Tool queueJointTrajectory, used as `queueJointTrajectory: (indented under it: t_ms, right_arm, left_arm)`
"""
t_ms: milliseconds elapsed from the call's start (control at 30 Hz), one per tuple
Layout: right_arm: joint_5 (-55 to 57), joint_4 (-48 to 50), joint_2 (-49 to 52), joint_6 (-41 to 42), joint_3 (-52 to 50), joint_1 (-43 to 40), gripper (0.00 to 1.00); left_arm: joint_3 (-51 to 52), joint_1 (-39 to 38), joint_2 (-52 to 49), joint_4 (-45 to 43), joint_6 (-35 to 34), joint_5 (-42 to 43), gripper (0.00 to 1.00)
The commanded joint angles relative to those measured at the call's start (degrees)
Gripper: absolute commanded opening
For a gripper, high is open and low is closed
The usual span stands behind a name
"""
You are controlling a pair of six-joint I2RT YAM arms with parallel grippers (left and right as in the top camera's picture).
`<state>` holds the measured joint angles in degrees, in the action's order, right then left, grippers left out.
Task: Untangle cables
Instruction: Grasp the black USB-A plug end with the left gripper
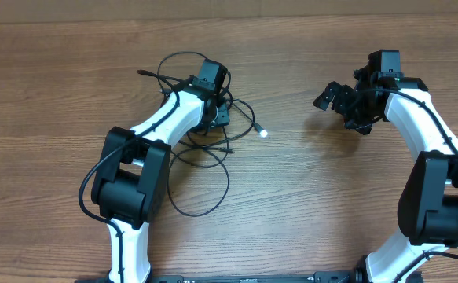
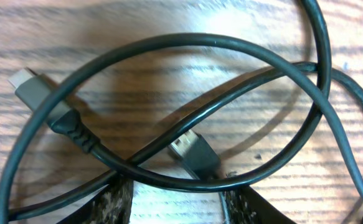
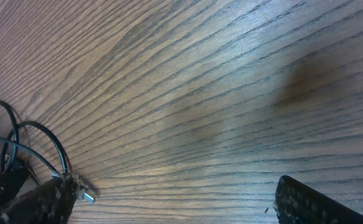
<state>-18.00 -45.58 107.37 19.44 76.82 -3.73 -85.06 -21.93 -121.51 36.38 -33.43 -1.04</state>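
The cables (image 1: 201, 149) lie as a tangle of thin black loops left of the table's centre. One silver plug tip (image 1: 264, 133) sticks out to the right and another plug (image 1: 144, 73) to the far left. My left gripper (image 1: 213, 108) is down over the tangle and open. In the left wrist view its fingers (image 2: 176, 200) stand either side of bare wood, with crossed cables (image 2: 187, 115) and two plugs (image 2: 28, 84) (image 2: 186, 146) just beyond the tips. My right gripper (image 1: 332, 97) is wide open and empty (image 3: 175, 199), apart from the tangle.
The wooden table (image 1: 307, 196) fills all views. In the right wrist view a few cable loops (image 3: 41, 140) and a silver plug tip (image 3: 88, 198) show at the far left, by the left finger.
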Motion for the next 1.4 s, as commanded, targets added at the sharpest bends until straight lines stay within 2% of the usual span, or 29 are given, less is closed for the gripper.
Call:
queueJointTrajectory:
  t_ms: [0,300,500,667,800,833,933,1233,1367]
  right_arm:
    - [0.20,0.26,-0.44,-0.44,0.46,-0.04,1.00]
    - [0.20,0.26,-0.44,-0.44,0.46,-0.04,1.00]
    - [0.20,0.26,-0.44,-0.44,0.46,-0.04,1.00]
    - [0.20,0.26,-0.44,-0.44,0.46,-0.04,1.00]
    - [0.20,0.26,-0.44,-0.44,0.46,-0.04,1.00]
    - [0.20,0.24,-0.44,-0.44,0.46,-0.04,1.00]
    - [0.20,0.26,-0.44,-0.44,0.46,-0.04,1.00]
    - [0.20,0.26,-0.44,-0.44,0.46,-0.04,1.00]
    - [0.20,0.26,-0.44,-0.44,0.46,-0.04,1.00]
  left_arm:
    - [-0.55,1.18,-0.68,-1.03,-1.55,0.02,0.50]
    - [-0.48,0.50,-2.71,-3.87,-4.35,0.79,0.50]
    - [-0.44,0.15,-3.98,-3.52,-4.31,3.80,0.41]
    - [-0.44,-0.70,-3.98,-1.81,-4.26,3.82,0.39]
    - [-0.44,-1.77,-3.98,-0.13,-4.22,3.58,0.22]
    - [-0.44,-1.95,-3.98,0.13,-3.96,3.58,0.21]
    - [-0.44,-2.67,-3.98,2.71,-3.87,2.01,0.06]
    - [-0.44,-2.86,-3.98,12.50,-3.54,3.06,0.04]
    - [-0.46,-2.84,-3.98,16.90,2.40,3.06,0.04]
